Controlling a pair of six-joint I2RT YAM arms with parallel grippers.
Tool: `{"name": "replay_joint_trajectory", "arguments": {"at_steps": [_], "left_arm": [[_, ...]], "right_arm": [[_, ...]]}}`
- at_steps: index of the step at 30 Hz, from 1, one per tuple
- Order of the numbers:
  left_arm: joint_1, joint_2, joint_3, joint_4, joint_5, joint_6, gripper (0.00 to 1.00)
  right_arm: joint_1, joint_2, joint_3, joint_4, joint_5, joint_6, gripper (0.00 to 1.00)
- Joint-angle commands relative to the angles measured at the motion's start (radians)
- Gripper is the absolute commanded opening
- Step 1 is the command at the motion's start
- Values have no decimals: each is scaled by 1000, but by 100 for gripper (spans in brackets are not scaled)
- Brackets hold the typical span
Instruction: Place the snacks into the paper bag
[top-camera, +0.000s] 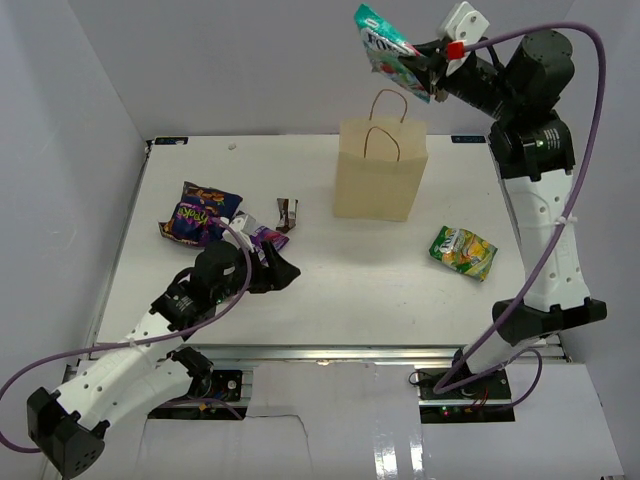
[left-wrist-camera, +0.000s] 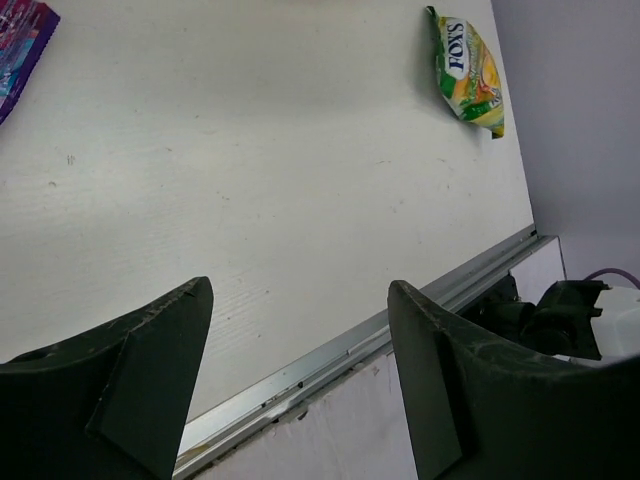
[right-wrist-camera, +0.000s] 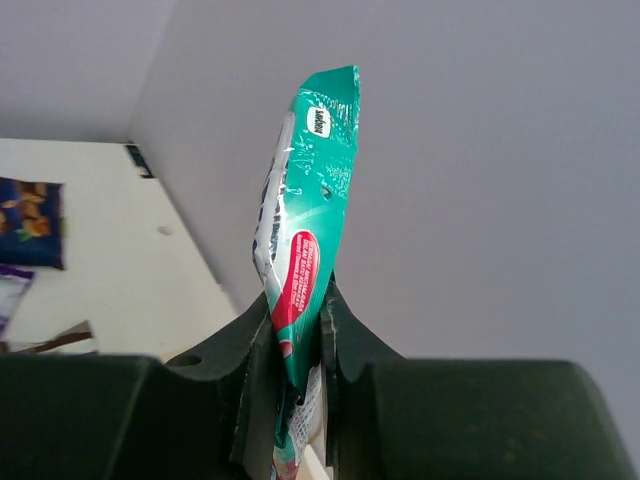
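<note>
The tan paper bag (top-camera: 380, 170) stands upright at the back middle of the table, its handles up. High above and just right of it, my right gripper (top-camera: 428, 72) (right-wrist-camera: 298, 320) is shut on a teal-white snack packet (top-camera: 386, 40) (right-wrist-camera: 312, 190), pinched by its lower end. My left gripper (top-camera: 288, 270) (left-wrist-camera: 300, 330) hangs open over bare table with nothing between its fingers. Dark blue-purple packets (top-camera: 200, 212) (right-wrist-camera: 30, 220) lie at the left. A small brown packet (top-camera: 288, 211) and a small purple one (top-camera: 266, 236) lie near them. A green-yellow packet (top-camera: 463, 251) (left-wrist-camera: 468, 72) lies at the right.
The white table (top-camera: 360, 290) ends in a metal rail (left-wrist-camera: 400, 325) at its near edge, close under the left gripper. White walls enclose the left and the back. A purple cable loops from each arm.
</note>
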Motion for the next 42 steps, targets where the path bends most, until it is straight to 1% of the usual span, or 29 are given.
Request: {"name": "replay_joint_trajectory", "arguments": {"at_steps": [1,3,5,9,13,16,17,18,19,20,21,23,24,25,27,29,30,32,33,34,35,36,37,38,40,42], "left_arm": [[-2,3,-5,-32,-58,-31,81],[-1,8,-8,-41,-64,-44,81],[-2,14,-7,-61,-110,-58,80],[-2,47,7,-126,-185,-117,81],[-1,75,16,-141,-211,-148,81],[-1,109,25,-143,-225,-165,82],[-1,120,28,-146,-229,-179,83],[7,144,33,-149,-234,-185,84],[16,159,42,-152,-233,-191,86],[28,178,50,-155,-210,-200,88],[79,219,58,-157,-182,-215,88],[139,265,81,-141,-83,-216,88],[189,308,88,-141,-78,-223,86],[209,328,97,-141,-43,-225,86],[251,363,131,-150,-44,-237,84],[278,423,175,-161,-59,-243,82],[285,449,196,-172,-102,-245,82],[298,549,267,-227,-136,-246,81],[302,586,294,-254,-157,-254,80],[312,659,321,-314,-186,-271,81],[314,691,366,-343,-199,-280,81],[317,719,381,-380,-212,-289,81],[329,757,389,-379,-194,-292,82],[335,771,386,-368,-194,-292,84],[361,796,374,-329,-135,-265,86],[381,807,354,-275,-93,-251,87]], "right_arm": [[-53,99,48,96,108,3,8],[-80,139,33,97,89,-12,8],[-97,157,-22,90,57,-18,8],[-117,163,-107,12,-50,-61,8],[-119,153,-191,-4,-76,-69,9],[-119,160,-222,-7,-67,-75,13],[-119,172,-225,-9,-61,-78,19],[-120,180,-224,-12,-50,-78,27],[-120,188,-212,-15,-47,-78,38],[-122,197,-201,-33,-49,-77,63],[-125,199,-193,-41,-53,-72,69],[-128,189,-173,-61,-64,-67,75],[-138,185,-167,-68,-79,-57,77],[-145,171,-162,-76,-89,-49,78],[-177,154,-153,-110,-127,-20,78],[-204,128,-164,-136,-154,-3,78],[-236,116,-176,-163,-191,5,78],[-283,64,-223,-191,-243,20,78],[-295,44,-292,-202,-272,19,78],[-321,-8,-337,-222,-283,-4,78],[-336,-39,-437,-226,-288,-20,79],[-341,-97,-492,-228,-287,-36,79],[-349,-151,-586,-231,-285,-69,79],[-353,-151,-630,-231,-288,-81,79],[-361,-208,-697,-251,-297,-110,79],[-363,-248,-780,-272,-303,-122,80]]}}
